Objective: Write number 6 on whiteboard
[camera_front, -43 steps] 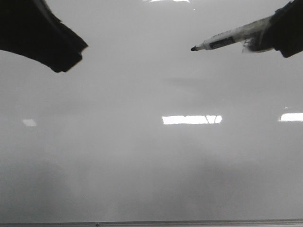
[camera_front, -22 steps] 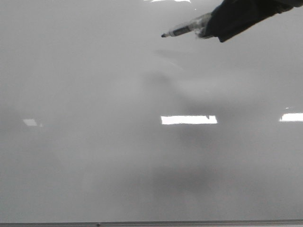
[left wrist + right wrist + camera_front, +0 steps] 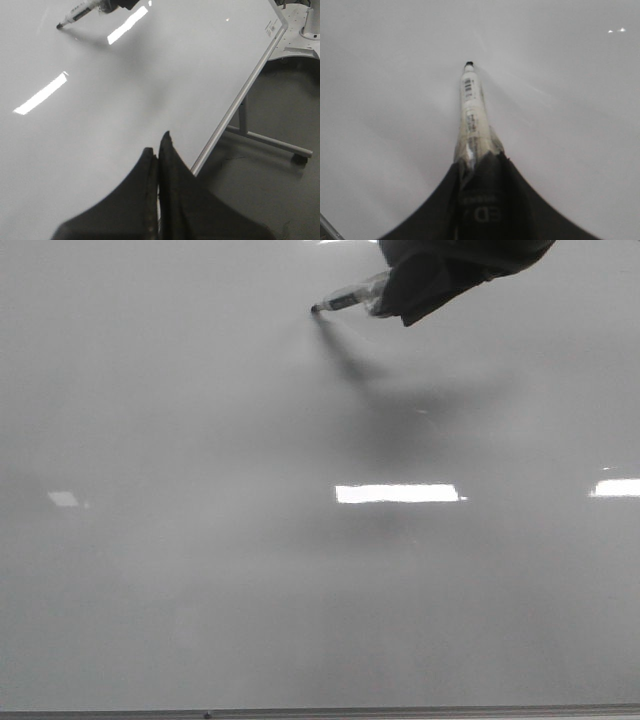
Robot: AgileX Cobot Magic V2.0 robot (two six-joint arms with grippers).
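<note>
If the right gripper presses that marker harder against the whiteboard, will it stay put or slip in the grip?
The marker looks like a stiff, smooth plastic barrel, so it probably won't bend. The right gripper clamps only its rear end, leaving most of it sticking out, so a hard push may pivot it. The glossy whiteboard likely lets the tip skate sideways.

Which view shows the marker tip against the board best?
The left wrist view: the marker appears side-on, its tip meeting its shadow on the whiteboard. The front view shows it smaller, partly hidden by the right pincer. The right wrist view looks down its barrel, so tip contact cannot be judged.
</note>
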